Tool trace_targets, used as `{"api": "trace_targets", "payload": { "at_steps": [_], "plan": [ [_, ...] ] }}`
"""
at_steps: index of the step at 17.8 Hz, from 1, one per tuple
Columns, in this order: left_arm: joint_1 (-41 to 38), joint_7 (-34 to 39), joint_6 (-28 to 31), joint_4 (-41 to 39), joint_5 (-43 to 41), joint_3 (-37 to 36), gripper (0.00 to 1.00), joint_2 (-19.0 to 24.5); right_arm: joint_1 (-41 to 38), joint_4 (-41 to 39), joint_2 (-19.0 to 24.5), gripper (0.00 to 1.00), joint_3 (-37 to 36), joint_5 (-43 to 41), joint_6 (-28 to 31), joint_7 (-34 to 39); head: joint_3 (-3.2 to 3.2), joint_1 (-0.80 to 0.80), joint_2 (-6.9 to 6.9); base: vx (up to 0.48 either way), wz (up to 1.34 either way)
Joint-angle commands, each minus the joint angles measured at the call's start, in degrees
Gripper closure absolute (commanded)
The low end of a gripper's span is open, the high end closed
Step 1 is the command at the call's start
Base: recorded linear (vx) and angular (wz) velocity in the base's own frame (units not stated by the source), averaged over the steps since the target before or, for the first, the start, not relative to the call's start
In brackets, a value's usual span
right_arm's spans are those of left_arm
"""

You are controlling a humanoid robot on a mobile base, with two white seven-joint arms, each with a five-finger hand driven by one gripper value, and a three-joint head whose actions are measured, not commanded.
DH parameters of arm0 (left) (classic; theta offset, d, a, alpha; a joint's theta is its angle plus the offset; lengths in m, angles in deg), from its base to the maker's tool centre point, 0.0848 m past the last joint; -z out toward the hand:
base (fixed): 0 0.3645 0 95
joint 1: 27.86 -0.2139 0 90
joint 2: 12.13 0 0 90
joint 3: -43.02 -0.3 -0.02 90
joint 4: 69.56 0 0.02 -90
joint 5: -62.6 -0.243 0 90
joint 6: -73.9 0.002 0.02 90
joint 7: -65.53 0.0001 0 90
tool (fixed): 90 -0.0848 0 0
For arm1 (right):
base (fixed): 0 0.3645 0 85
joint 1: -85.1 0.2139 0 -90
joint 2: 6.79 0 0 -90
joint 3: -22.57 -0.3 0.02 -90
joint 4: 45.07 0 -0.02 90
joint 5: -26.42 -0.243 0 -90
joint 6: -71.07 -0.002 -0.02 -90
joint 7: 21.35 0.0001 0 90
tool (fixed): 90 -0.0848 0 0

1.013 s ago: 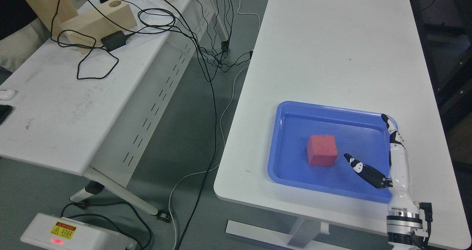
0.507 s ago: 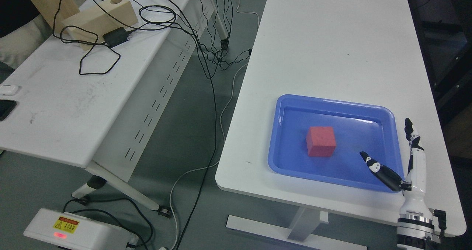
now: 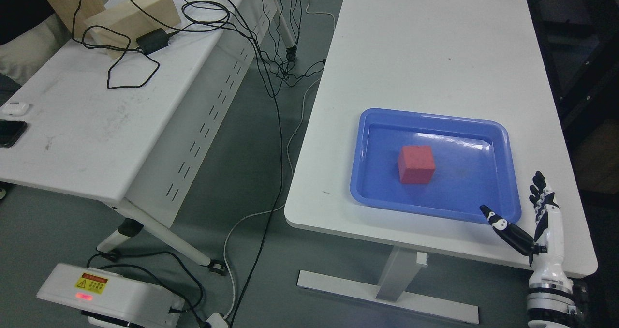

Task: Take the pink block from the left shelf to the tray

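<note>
- Already pink block [image 3: 416, 164] is sitting mid blue tray [image 3: 503, 149], up-left of right hand [image 3: 537, 221], apart.
- Fingers [image 3: 505, 227] are splaying out, gripping nothing; table [image 3: 435, 52] is carrying both.

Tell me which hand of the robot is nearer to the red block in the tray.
Right. The right hand is open at the tray's lower right corner, apart from the block. The left hand is not in view.

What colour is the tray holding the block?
Blue tray, seen in the head view.
</note>
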Motion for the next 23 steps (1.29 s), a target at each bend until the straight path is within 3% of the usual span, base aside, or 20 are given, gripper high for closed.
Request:
{"api": "trace_targets", "payload": {
  "at_steps": [1,23],
  "plan": [
    [0.6,0.0,0.0,0.0,-0.1,0.0,0.0,1.0,0.1,0.0,0.1,0.0,-3.0,-4.2,0.7,2.0,0.0,0.0,0.0,-0.116,-0.05],
    [0.7,0.0,0.0,0.0,-0.1,0.0,0.0,1.0,0.4,0.0,0.2,0.0,-3.0,-4.9,0.3,3.4,0.0,0.0,0.0,-0.105,0.03]
  ]
}}
